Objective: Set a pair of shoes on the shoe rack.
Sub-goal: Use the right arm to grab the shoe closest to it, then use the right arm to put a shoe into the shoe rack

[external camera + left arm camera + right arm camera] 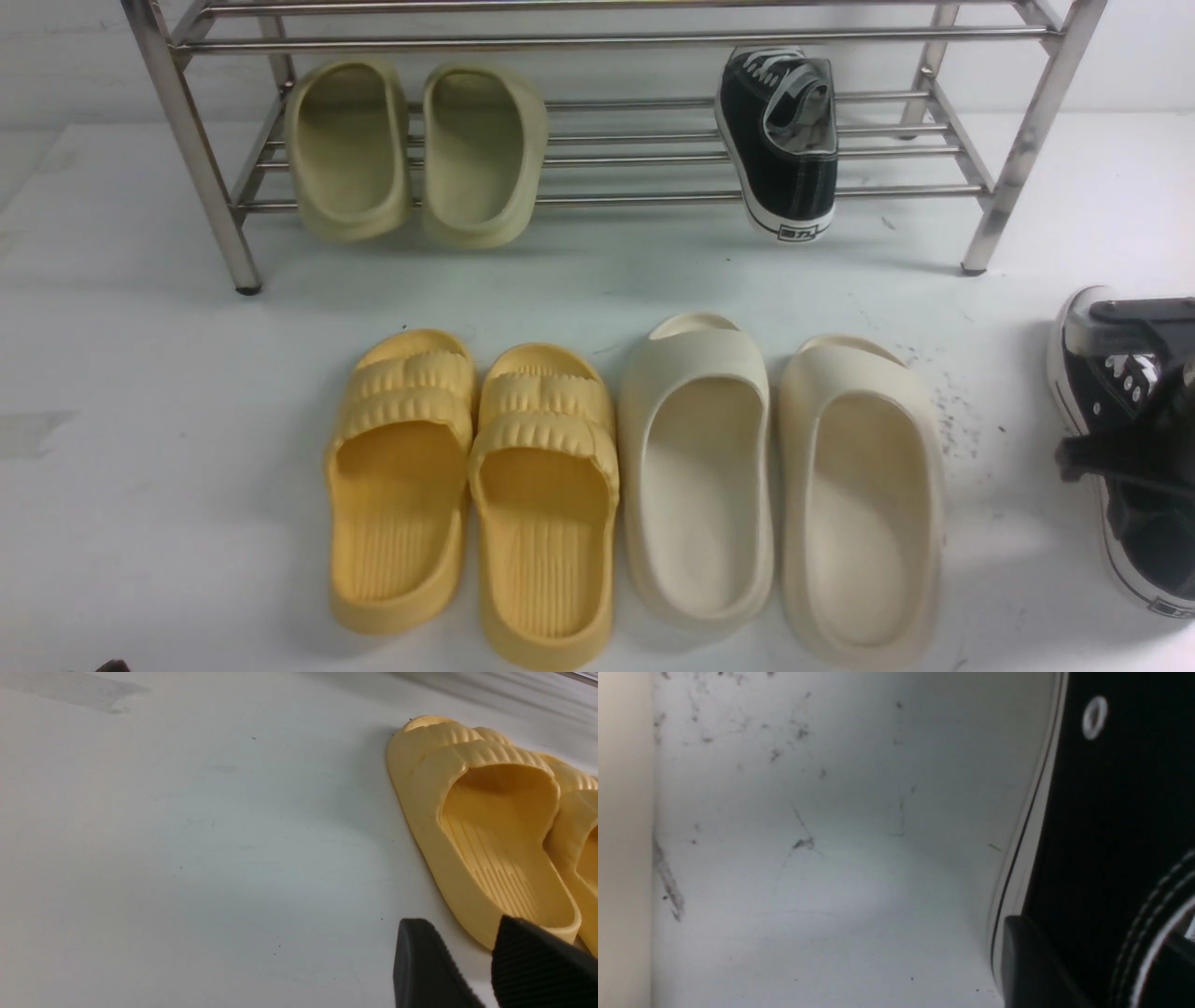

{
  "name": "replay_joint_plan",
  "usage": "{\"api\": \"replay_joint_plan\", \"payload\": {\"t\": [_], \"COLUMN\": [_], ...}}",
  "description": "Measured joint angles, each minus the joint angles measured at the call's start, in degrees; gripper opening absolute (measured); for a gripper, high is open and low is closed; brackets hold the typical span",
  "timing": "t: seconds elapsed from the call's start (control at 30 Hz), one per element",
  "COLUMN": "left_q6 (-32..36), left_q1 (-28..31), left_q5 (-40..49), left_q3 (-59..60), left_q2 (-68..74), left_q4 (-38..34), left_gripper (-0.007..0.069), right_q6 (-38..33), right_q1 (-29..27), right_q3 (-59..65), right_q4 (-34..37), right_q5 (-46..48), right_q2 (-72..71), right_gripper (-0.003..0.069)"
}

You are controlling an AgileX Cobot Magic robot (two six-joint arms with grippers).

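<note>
One black sneaker (778, 140) lies on the lower bars of the steel shoe rack (187, 140), at its right, heel label toward me. The other black sneaker (1134, 411) stands on the floor at the far right and fills the right side of the right wrist view (1111, 812). My right gripper (1120, 457) is down at this sneaker's opening. One finger (1031, 966) is outside its side wall, by the white sole; the other is dimly seen inside. The jaws stand apart. My left gripper (455, 926) is open and empty, well above the floor beside the yellow slippers.
Two olive slides (415, 149) lean on the rack's lower bars at the left. On the white floor stand yellow ribbed slippers (471, 485) (490, 826) and cream slides (780, 485). A cream slide's edge (623, 835) shows left of the sneaker.
</note>
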Motion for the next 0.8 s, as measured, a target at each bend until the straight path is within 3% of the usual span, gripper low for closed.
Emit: {"api": "replay_joint_plan", "payload": {"t": [0.07, 0.17, 0.47, 0.67, 0.8], "left_q6": [0.0, 0.0, 0.0, 0.0, 0.0], "left_q1": [0.0, 0.0, 0.0, 0.0, 0.0], "left_q5": [0.0, 0.0, 0.0, 0.0, 0.0], "left_q3": [0.0, 0.0, 0.0, 0.0, 0.0], "left_q2": [0.0, 0.0, 0.0, 0.0, 0.0], "left_q4": [0.0, 0.0, 0.0, 0.0, 0.0], "left_gripper": [0.0238, 0.0238, 0.0238, 0.0238, 0.0238], "right_q6": [0.0, -0.8, -1.4, -1.2, -1.8], "right_q1": [0.0, 0.2, 2.7, 12.1, 14.6], "right_q3": [-0.1, 0.1, 0.9, -0.1, -3.5], "right_q4": [0.6, 1.0, -0.2, 2.9, 4.0], "right_q5": [0.0, 0.5, 8.2, 10.4, 9.3], "right_q2": [0.1, -0.6, -14.1, -19.3, -16.2], "right_gripper": [0.0202, 0.0029, 0.0024, 0.0027, 0.0029]}}
